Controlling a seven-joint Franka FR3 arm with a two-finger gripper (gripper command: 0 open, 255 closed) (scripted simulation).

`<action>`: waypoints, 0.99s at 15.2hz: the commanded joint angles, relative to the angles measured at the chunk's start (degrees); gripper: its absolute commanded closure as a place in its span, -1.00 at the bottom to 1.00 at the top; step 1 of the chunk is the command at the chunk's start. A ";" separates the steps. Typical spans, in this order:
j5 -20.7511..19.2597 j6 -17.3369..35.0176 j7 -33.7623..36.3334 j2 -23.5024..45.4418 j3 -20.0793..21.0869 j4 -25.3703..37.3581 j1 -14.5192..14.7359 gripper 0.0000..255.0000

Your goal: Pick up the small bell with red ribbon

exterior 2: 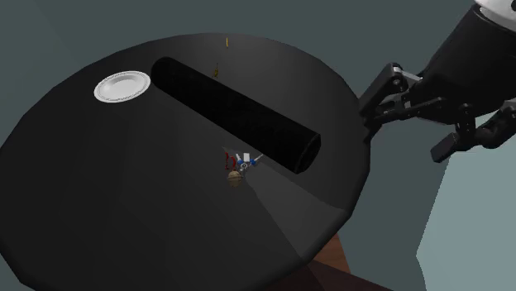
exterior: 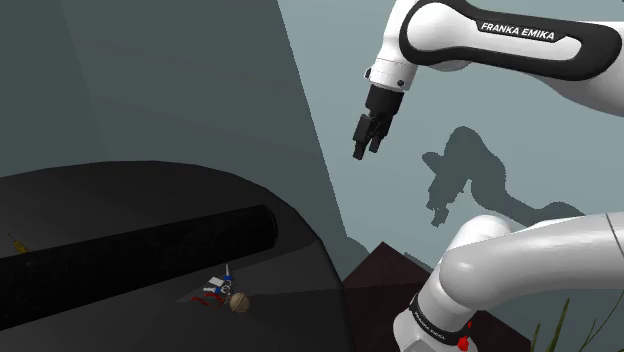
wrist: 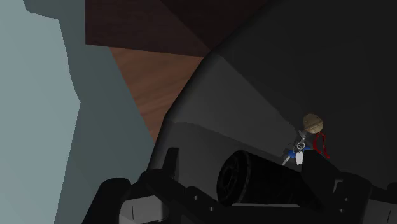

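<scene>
Closest to me, the white arm [exterior: 520, 262] bends overhead, its gripper [exterior: 366, 148] aloft and empty.

I see the two black fingers [wrist: 170, 159] standing apart with nothing clasped between them, high up by the edge of the round black table [exterior 2: 74, 215] nearest the arm's base, well apart from the bell [exterior 2: 235, 177]. That small tan round bell lies on the table a little off its middle, toward that same edge. Its red ribbon [wrist: 322, 145] lies against it, and a small blue-and-white item [exterior 2: 245, 159] sits just beside. Near them is the open end of a long black cylinder [exterior 2: 231, 107] lying across the table. I also see a white plate [exterior 2: 121, 86] by the far edge.
</scene>
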 commanded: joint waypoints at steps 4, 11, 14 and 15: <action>1.77 5.19 1.58 0.19 2.35 -4.37 1.20 -1.00; 6.10 18.22 5.05 3.75 8.26 -12.22 4.47 -1.00; 7.91 24.23 6.50 6.75 10.94 -14.47 5.98 -1.00; 8.48 26.28 6.99 7.96 11.85 -15.06 6.48 -1.00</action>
